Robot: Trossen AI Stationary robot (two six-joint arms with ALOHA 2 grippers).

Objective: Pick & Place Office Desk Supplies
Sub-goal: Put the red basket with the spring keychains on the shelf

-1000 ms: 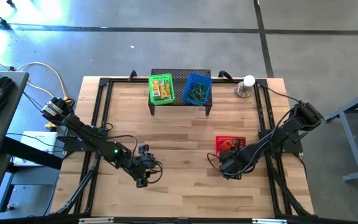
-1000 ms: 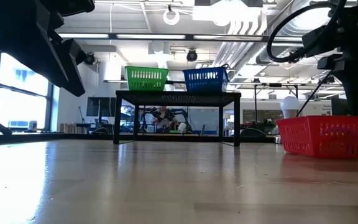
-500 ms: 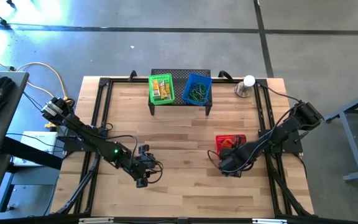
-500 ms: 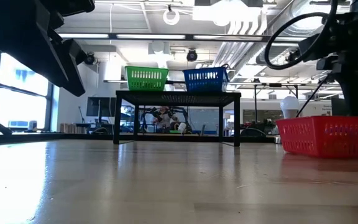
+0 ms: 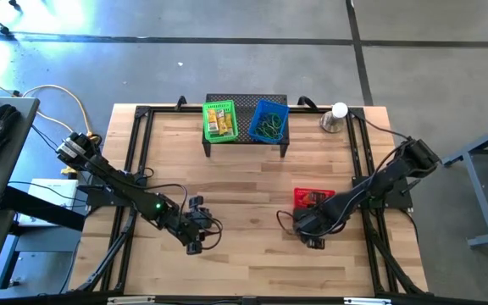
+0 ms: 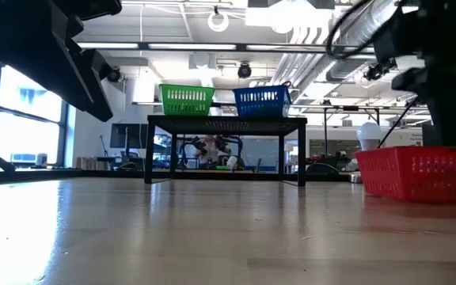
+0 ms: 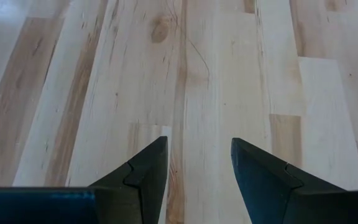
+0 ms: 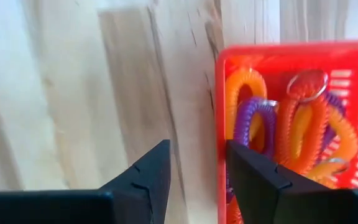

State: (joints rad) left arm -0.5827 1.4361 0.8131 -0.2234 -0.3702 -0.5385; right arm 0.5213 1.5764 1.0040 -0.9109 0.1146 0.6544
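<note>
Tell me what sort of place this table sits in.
Probably a robotics lab or workshop: bare concrete floor around the wooden table, exposed ceiling pipes, and more workbenches beyond the black metal stand.

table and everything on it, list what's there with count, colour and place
table: one, light wood, under everything
stand: one, black, far edge of the table
green basket: one, on the stand's left half, yellow packets inside
blue basket: one, on the stand's right half, green loops inside
red basket: one, on the table's right side, midway between the far and near edges
coil loops: several, orange, purple and yellow, in the red basket
cup with white ball: one, silver, far right corner
left gripper: dark, fingers open over bare wood, near left
right gripper: dark, fingers open, empty, at the near side of the red basket
</note>
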